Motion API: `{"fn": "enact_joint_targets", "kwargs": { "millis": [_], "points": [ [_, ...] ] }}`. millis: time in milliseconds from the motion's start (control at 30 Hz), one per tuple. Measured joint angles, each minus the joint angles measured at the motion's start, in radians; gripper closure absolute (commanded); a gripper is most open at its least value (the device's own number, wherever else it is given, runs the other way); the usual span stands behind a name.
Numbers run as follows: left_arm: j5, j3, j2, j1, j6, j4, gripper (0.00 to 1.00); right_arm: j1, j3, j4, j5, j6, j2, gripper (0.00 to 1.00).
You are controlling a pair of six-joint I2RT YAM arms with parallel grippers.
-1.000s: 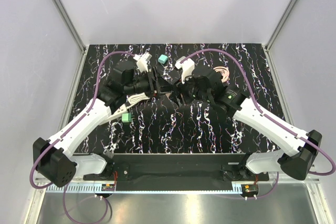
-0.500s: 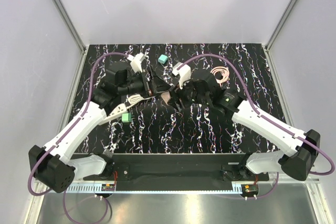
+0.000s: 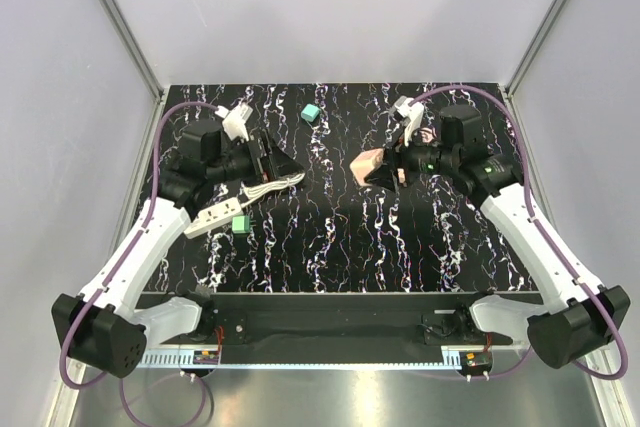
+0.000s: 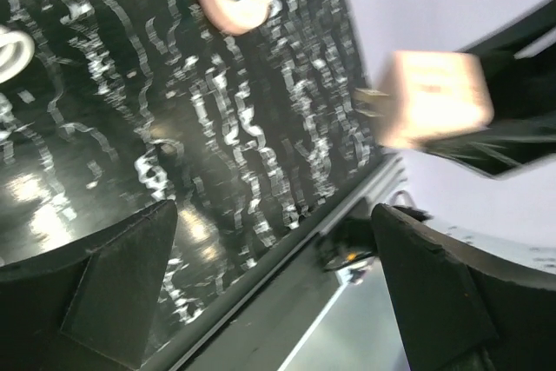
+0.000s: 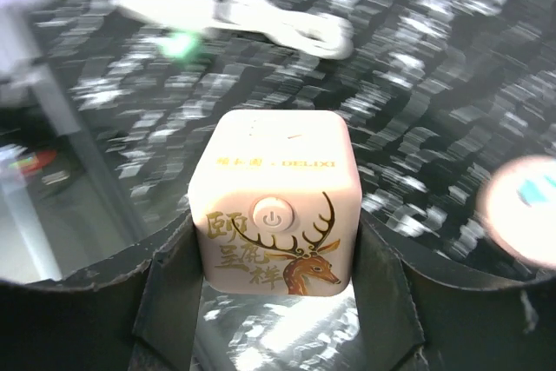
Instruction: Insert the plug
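Jaws of my right gripper (image 3: 378, 167) pinched a pink cube (image 5: 274, 206); those of my left gripper (image 3: 285, 162) stood spread wide, gripping nothing. Open table (image 3: 330, 237) lay between them. The plug (image 3: 311, 112) sat apart from both near the far edge, the strip (image 3: 212, 216) near the left edge.

1 high rear overview, 2 close wrist views, shared table (image 3: 330, 247)

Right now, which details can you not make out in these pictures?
Power strip sockets: top view, too small.
Teal plug pins: top view, too small.
Pink cube back: right wrist view, hidden behind its own front face, held in the right gripper.
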Motion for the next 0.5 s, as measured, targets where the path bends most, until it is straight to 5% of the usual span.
{"fn": "enact_joint_targets", "kwargs": {
  "millis": [233,367,500],
  "points": [
    [-0.086,-0.001,-0.005,0.002,0.117,-0.082,0.01,-0.035,0.058,-0.021,-0.334,-0.017,0.029,1.00],
    [-0.153,-0.005,-0.022,0.002,0.177,-0.114,0.01,-0.050,0.060,-0.049,-0.299,-0.093,0.031,1.00],
    [-0.207,-0.025,-0.039,0.002,0.220,-0.125,0.01,-0.051,0.068,-0.110,-0.106,-0.209,0.025,1.00]
  ]
}}
